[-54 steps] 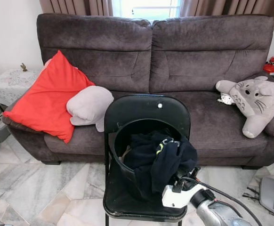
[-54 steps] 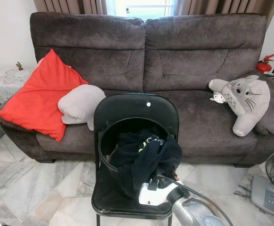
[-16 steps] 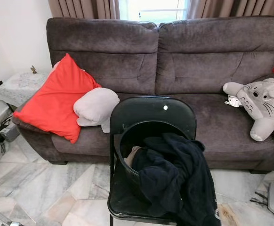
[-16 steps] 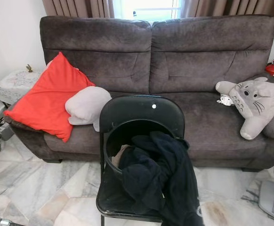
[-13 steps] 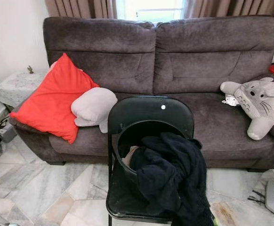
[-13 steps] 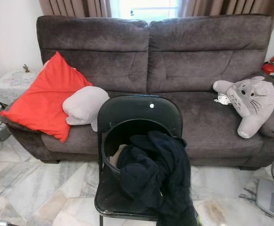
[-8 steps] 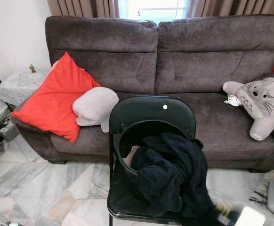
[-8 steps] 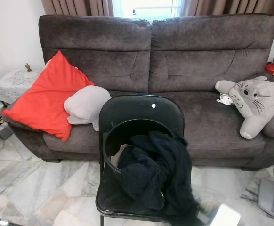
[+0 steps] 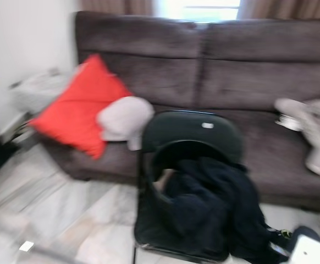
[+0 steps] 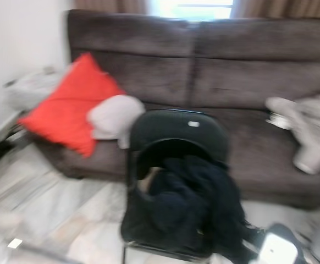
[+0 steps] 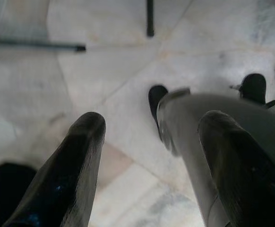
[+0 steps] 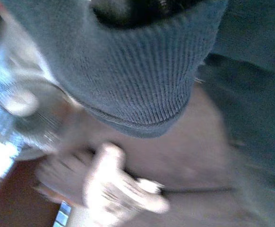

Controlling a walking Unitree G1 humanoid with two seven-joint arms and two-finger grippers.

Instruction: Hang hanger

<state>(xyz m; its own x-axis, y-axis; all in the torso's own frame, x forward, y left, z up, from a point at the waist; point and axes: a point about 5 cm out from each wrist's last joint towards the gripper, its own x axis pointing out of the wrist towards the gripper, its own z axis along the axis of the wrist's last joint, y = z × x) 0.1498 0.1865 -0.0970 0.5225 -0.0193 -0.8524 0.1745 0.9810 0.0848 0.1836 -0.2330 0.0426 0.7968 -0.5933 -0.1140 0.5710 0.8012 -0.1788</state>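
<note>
The dark garment (image 9: pixel 215 209) spills from the black bucket (image 9: pixel 174 165) on the folding chair (image 9: pixel 190 129), the right gripper's fingers hidden beneath knit fabric so their state is unreadable, the left gripper (image 11: pixel 151 142) idle, fingers apart; no hanger visible.

Matt brown plush on the sofa (image 9: pixel 248 71), smooth red cloth on the cushion (image 9: pixel 80 104), glossy marbled tile on the floor (image 9: pixel 55 214), ribbed knit on the dark garment (image 12: pixel 142 71), matt black on the chair (image 9: pixel 196 135).
</note>
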